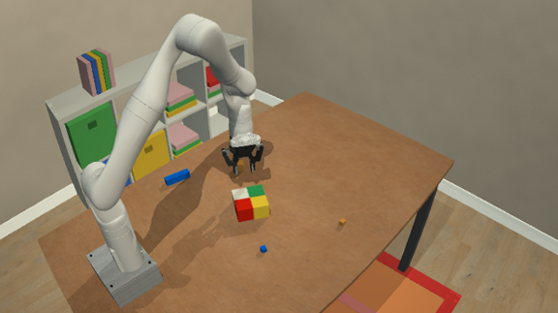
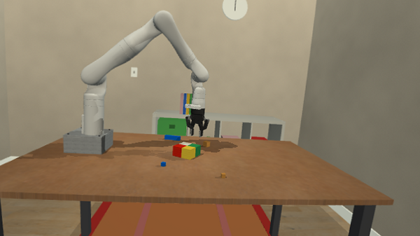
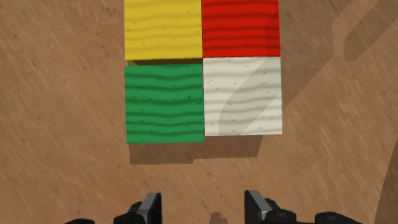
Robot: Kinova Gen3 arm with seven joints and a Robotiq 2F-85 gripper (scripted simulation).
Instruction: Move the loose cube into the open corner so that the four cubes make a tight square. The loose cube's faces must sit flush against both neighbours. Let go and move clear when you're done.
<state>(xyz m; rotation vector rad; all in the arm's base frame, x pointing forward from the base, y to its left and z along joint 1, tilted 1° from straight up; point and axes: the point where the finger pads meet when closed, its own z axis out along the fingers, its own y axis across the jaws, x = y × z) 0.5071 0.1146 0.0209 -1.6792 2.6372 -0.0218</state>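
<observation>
Top view: high off one side of the table (image 1: 357,147) (image 2: 281,183), angled down, whole arm (image 1: 139,104) (image 2: 128,46) in frame. Exterior: low, farther back, facing the wall with the clock (image 2: 235,7) nearly level over the tabletop; both share arm, table and shelf unit (image 1: 64,106) (image 2: 231,116). Wrist: close in, looking down past the fingertips at the four-cube block (image 1: 244,204) (image 2: 185,151) (image 3: 165,102), which all three share.
</observation>
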